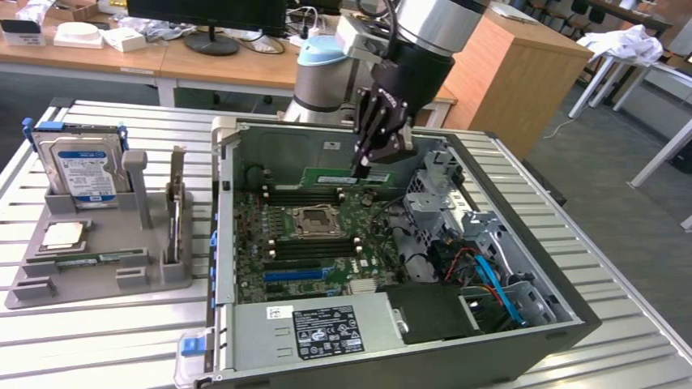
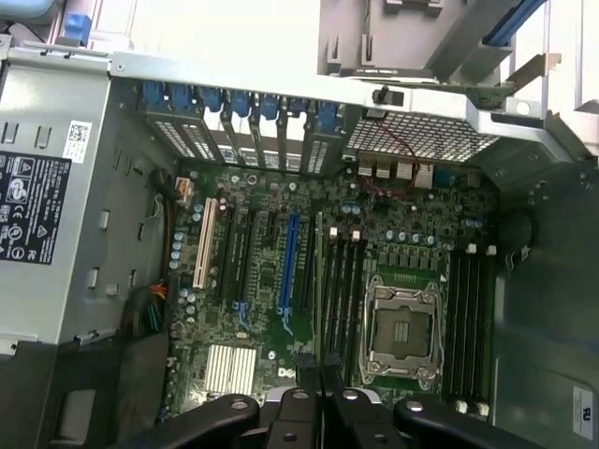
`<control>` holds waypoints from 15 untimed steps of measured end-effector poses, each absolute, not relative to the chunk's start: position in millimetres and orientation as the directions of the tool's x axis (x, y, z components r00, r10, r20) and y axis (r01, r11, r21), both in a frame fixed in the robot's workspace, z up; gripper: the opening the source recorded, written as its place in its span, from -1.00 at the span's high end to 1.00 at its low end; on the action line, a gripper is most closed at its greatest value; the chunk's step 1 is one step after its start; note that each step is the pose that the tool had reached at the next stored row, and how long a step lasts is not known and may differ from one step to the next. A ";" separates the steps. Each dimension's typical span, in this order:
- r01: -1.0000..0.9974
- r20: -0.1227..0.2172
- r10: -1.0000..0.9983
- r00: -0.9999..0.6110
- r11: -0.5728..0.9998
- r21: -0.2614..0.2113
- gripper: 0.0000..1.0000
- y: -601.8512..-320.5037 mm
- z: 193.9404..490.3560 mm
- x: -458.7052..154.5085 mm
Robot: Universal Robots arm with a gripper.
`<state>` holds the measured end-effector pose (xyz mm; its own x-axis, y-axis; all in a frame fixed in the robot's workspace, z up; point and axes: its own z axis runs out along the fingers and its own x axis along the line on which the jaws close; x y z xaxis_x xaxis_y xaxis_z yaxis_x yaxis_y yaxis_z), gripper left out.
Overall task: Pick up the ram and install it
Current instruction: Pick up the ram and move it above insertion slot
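My gripper (image 1: 365, 168) hangs inside the open computer case (image 1: 562, 324), shut on the ram (image 1: 330, 175), a long narrow green stick held level on its edge well above the motherboard (image 1: 271, 263). It sits over the memory slots (image 1: 308, 195) on the near side of the empty processor socket (image 1: 316, 219). In the wrist view the ram (image 2: 319, 281) shows edge-on, running out from between the black fingers (image 2: 298, 398) of the gripper (image 2: 318, 379) and lined up along the dark memory slots (image 2: 348, 281) beside the socket (image 2: 398, 327).
A grey holder (image 1: 65, 288) on the exterior view's left carries a hard drive (image 1: 81, 166), a silver processor chip (image 1: 63, 235) and an upright card (image 1: 175, 211). Within the case are the power supply (image 1: 313, 328), a metal drive cage (image 1: 443, 186) and blue cables (image 1: 487, 279).
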<state>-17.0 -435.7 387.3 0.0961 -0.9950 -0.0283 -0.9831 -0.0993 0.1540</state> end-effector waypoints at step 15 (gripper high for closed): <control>-0.982 -0.029 -0.995 0.096 -0.099 0.162 0.76 -435.7 385.4 7.8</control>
